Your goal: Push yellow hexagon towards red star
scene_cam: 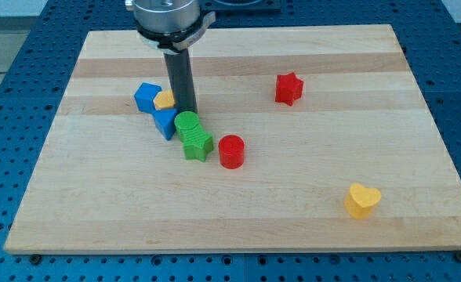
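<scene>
The yellow hexagon (165,99) lies at the view's left of centre, wedged between a blue block (146,96) on its left and a second blue block (166,122) below it. The red star (288,88) sits apart, to the view's right and slightly higher. My tip (186,110) rests on the board just right of the yellow hexagon, touching or nearly touching it, and just above the green cylinder (187,124). The dark rod hides part of the hexagon's right side.
A green star (197,146) sits under the green cylinder. A red cylinder (231,151) stands right of it. A yellow heart (362,200) lies at the lower right. The wooden board (332,235) ends in blue perforated table all around.
</scene>
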Tool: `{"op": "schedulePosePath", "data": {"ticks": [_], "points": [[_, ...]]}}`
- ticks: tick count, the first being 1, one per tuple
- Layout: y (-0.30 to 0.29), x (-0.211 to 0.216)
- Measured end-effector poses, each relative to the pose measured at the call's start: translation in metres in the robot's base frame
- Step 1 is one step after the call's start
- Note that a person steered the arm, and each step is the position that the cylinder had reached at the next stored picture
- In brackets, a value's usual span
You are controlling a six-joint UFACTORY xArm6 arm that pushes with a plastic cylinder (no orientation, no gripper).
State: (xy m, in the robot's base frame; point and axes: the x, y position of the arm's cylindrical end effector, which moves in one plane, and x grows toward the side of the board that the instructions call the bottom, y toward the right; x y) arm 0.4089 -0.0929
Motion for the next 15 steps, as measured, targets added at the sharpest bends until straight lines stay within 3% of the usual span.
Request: {"op": "schedulePosePath", "data": {"ticks": [2, 4, 7, 13, 15], "points": [[-0.007, 0.0], [-0.011, -0.035], [-0.062, -0.046], [-0.067, -0.019], [-0.117, 0.006]]}}
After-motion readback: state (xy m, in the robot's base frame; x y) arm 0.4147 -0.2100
